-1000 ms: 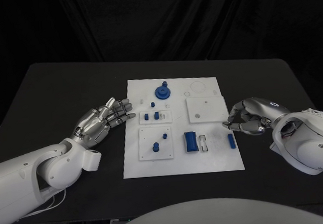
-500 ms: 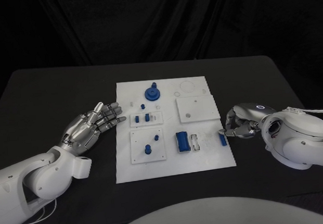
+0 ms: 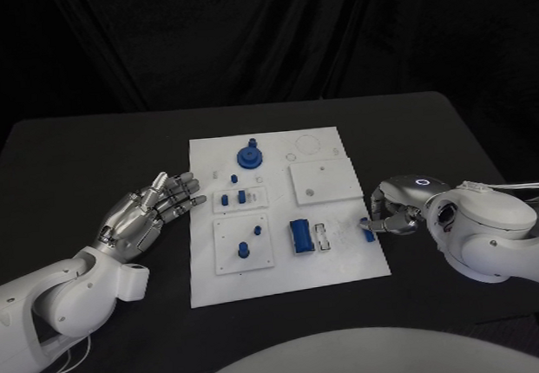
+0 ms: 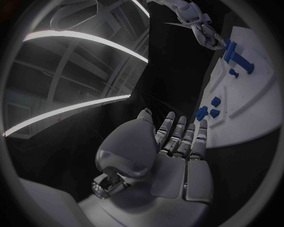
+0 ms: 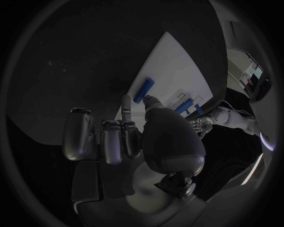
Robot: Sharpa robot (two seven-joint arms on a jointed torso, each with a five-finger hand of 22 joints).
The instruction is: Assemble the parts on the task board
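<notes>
The white task board (image 3: 345, 259) lies in the middle of the black table. On it stand a blue round knob (image 3: 250, 156), small blue pieces (image 3: 236, 198), two blue pegs (image 3: 249, 242) and a blue block (image 3: 299, 235). A blue bar (image 3: 369, 229) lies flat at the board's right edge. My right hand (image 3: 395, 207) hovers beside it with fingers curled in; the right wrist view shows the bar (image 5: 144, 90) just beyond one fingertip (image 5: 126, 103), not held. My left hand (image 3: 146, 210) floats left of the board, fingers spread and holding nothing.
Bare black table surrounds the board on all sides. In the left wrist view the left hand (image 4: 177, 151) points at the board (image 4: 251, 101), with the right hand (image 4: 204, 30) at its far side. Black curtain hangs behind the table.
The head camera has shifted. My right hand has drawn in closer to the blue bar at the board's right edge. The left hand keeps its spread pose beside the board.
</notes>
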